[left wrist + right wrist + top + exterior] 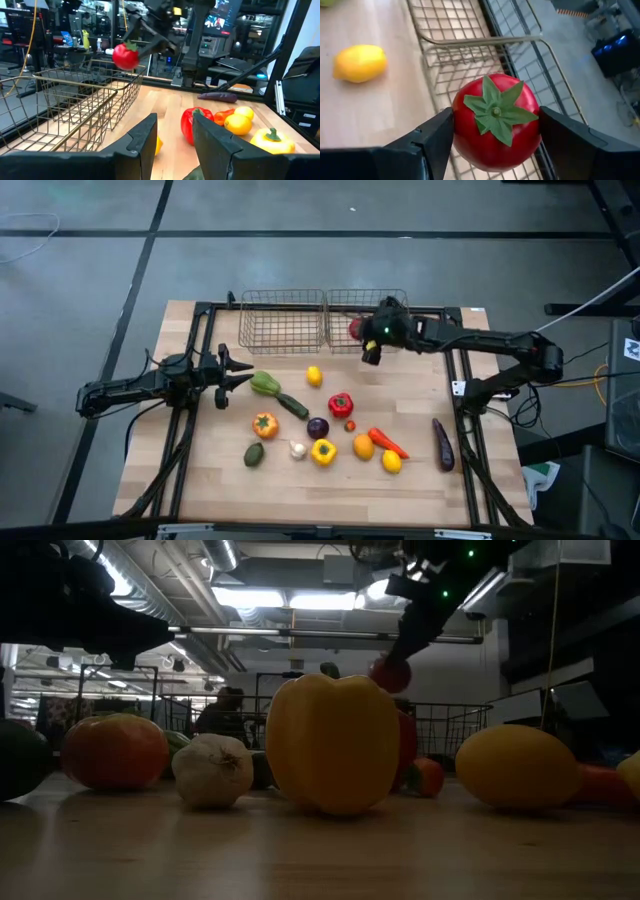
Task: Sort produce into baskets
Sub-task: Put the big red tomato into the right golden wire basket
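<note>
Right wrist view: right gripper (pixel 495 132) pinches a round red toy tomato (pixel 496 122) above the right wire-mesh basket (pixel 470 30) rim. Early release risks bouncing it onto the desk (pixel 365 110). Left gripper (pixel 237 372) waits spread.

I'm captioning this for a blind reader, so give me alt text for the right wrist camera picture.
The right claw is shut on a red tomato with a green leafy top, held above the wire baskets. A yellow lemon lies on the wooden table beside them.
</note>
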Tool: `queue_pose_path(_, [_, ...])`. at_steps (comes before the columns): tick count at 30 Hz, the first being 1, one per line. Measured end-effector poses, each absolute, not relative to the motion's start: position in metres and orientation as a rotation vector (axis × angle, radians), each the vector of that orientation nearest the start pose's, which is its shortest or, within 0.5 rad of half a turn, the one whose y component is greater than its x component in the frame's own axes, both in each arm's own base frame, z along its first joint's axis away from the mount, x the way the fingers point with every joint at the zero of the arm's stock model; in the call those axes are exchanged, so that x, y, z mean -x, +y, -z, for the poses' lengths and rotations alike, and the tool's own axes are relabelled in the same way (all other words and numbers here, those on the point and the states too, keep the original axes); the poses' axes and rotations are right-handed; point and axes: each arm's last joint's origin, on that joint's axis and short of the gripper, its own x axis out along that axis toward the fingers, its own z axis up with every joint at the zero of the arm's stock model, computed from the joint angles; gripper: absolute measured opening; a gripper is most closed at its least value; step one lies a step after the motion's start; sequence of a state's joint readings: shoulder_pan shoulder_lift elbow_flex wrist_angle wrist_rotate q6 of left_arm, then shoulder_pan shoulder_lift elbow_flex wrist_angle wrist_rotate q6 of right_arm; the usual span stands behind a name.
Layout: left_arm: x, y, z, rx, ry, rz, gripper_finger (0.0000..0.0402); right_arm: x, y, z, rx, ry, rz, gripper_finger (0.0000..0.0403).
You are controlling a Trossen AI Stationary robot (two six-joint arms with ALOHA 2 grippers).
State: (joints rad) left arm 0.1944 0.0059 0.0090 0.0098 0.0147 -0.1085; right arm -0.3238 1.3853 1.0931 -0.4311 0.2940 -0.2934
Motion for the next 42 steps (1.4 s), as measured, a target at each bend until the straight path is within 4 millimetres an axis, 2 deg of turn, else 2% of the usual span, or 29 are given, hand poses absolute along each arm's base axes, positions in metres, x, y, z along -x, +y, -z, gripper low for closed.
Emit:
queue_pose_path(5, [-0.096,0.018,-0.167,0.107,-0.023,-0.179,0.0121,-0.267,-0.127,-0.285,0.187,0.806,0.476,0.0271])
queue_pose_path(10, [-0.096,0.018,-0.167,0.107,-0.023,-0.179,0.0121,-0.253,-0.149,-0.275,0.108,0.815,0.465,0.0271])
queue_pose_path(17, [-0.096,0.018,-0.167,0.105,-0.023,-0.179,0.0121,-0.239,-0.184,-0.252,0.019,0.885,0.537,0.0271])
queue_pose_path(25, [-0.096,0.018,-0.167,0.104,-0.022,-0.179,0.0121,-0.234,-0.220,-0.215,-0.074,0.970,0.579,0.0271])
queue_pose_path(30, [-0.096,0.018,-0.167,0.104,-0.023,-0.179,0.0121,-0.235,-0.232,-0.203,-0.087,0.970,0.601,0.0271])
queue_pose_path(42, [-0.096,0.018,-0.167,0.103,-0.023,-0.179,0.0121,-0.243,-0.235,-0.186,-0.123,0.970,0.530,0.0271])
